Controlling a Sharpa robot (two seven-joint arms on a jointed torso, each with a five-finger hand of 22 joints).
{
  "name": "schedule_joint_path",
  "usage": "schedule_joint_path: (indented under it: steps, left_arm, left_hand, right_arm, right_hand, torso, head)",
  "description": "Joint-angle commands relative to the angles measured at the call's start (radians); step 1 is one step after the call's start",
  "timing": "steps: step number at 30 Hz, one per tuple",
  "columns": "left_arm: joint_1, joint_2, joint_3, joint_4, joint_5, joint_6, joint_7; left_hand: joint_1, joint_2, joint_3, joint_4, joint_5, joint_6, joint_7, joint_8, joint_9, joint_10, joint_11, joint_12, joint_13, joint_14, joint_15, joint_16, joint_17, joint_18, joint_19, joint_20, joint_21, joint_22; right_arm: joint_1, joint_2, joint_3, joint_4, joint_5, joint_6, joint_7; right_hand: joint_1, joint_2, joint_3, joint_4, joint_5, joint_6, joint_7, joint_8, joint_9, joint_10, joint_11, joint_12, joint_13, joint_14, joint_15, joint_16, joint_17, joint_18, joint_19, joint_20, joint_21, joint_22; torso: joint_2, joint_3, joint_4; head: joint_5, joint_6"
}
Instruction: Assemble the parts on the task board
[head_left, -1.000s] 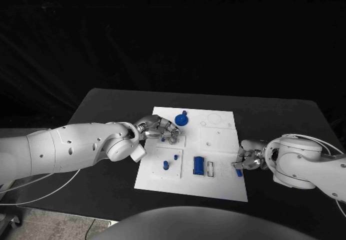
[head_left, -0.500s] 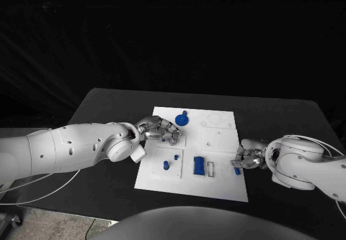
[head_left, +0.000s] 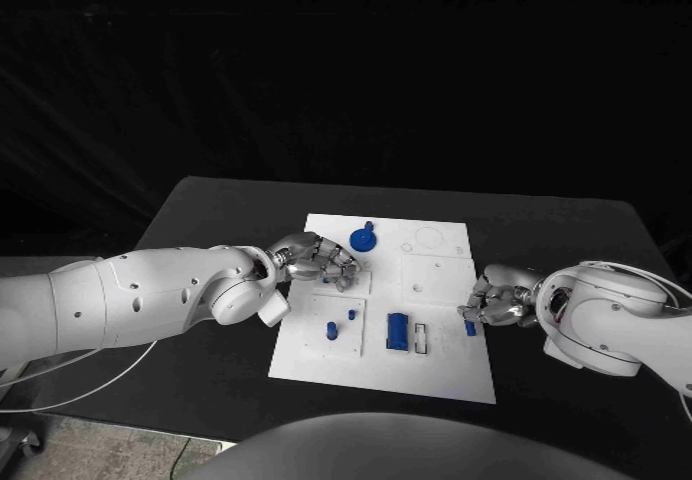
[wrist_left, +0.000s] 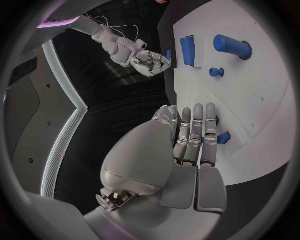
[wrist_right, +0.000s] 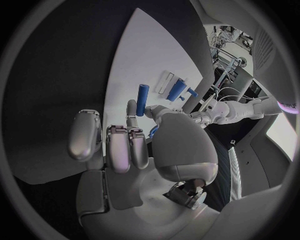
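The white task board lies mid-table. My right hand is at its right edge and pinches a short blue cylinder between thumb and a finger; the right wrist view shows this cylinder standing out over the board beyond the hand. My left hand hangs over the board's left part. Its fingers lie together over a small blue part, most of it hidden. A blue disc, a blue block and two small pegs are on the board.
A white slot piece sits beside the blue block. The left wrist view shows a blue cylinder standing in the board and my right hand beyond it. Black table surrounds the board.
My right hand has carried the blue cylinder a little farther away along the board's right edge. The left hand has stayed in place.
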Motion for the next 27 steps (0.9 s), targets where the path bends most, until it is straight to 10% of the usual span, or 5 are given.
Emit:
schedule_joint_path:
  steps: [1,27]
  left_arm:
    - [-0.001,-0.001,0.001,0.004,-0.006,0.003,0.009]
    - [-0.001,-0.005,0.001,0.007,-0.006,0.008,0.008]
  left_hand:
    - [0.011,-0.002,0.007,0.001,0.006,-0.001,0.009,0.006,0.000,0.007,0.001,-0.005,-0.001,0.004,0.002,0.006,-0.001,0.004,-0.008,0.000,0.005,0.001]
    - [0.011,-0.003,0.007,0.001,0.007,-0.001,0.009,0.007,0.000,0.007,0.001,-0.005,-0.001,0.004,0.002,0.006,-0.002,0.004,-0.008,0.000,0.005,0.002]
  right_arm:
    - [0.009,-0.002,0.000,0.021,0.128,-0.040,0.007]
    - [-0.015,0.100,-0.001,-0.021,0.385,-0.025,-0.029]
  right_hand:
    - [-0.015,0.004,0.250,-0.240,-0.003,0.006,-0.001,0.009,0.003,0.106,0.003,0.004,0.263,0.072,0.005,0.009,0.093,0.005,0.008,0.003,0.007,0.155]
    - [-0.048,0.025,0.265,-0.241,-0.058,-0.024,0.004,0.011,0.005,0.106,0.008,0.004,0.263,0.071,0.008,0.004,0.085,0.009,0.001,0.004,-0.015,0.149]
  torso:
    - [0.000,0.0003,-0.0002]
    - [0.000,0.0002,-0.0011]
  head:
    - [-0.002,0.000]
    - [-0.003,0.000]
